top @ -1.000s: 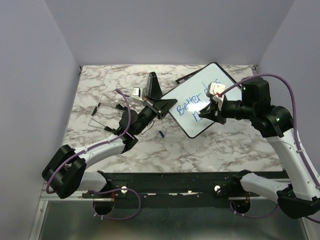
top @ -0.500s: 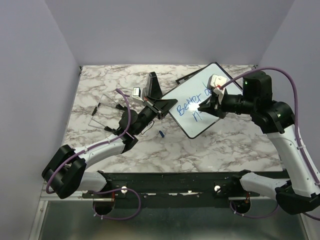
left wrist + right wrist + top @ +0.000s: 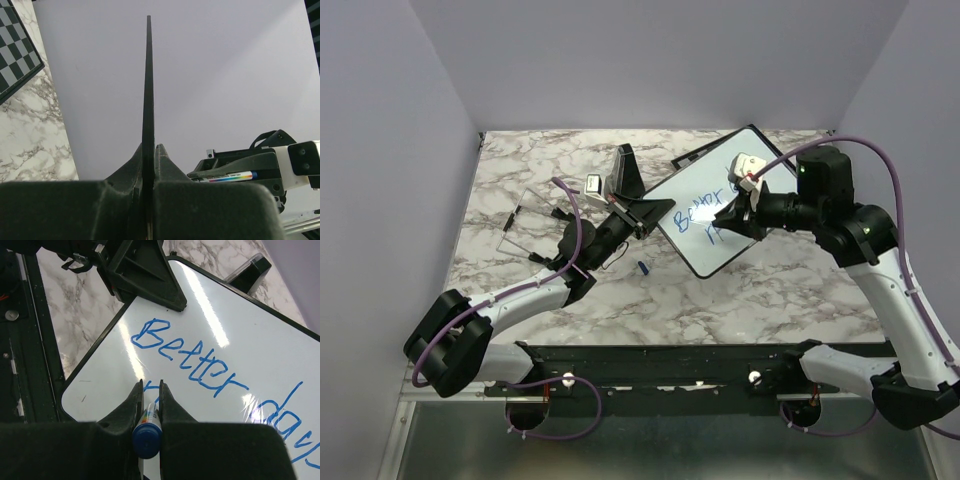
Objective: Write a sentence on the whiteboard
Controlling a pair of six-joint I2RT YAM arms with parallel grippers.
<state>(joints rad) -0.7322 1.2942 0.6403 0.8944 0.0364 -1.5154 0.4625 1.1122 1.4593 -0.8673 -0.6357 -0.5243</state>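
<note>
Glossy whiteboard [image 3: 260,335], blue sentence [image 3: 192,362] starting "Better day", right gripper [image 3: 149,386] pinching blue marker [image 3: 146,434], left gripper [image 3: 149,148] clamping whiteboard rim.

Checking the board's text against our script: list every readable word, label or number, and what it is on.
"Better": blue handwriting on the whiteboard, first line.
"day": same line, cut by the picture's edge.
Second line: mostly hidden behind the right gripper and its marker; unreadable.
Print on the marker's label: too small to read.
</note>
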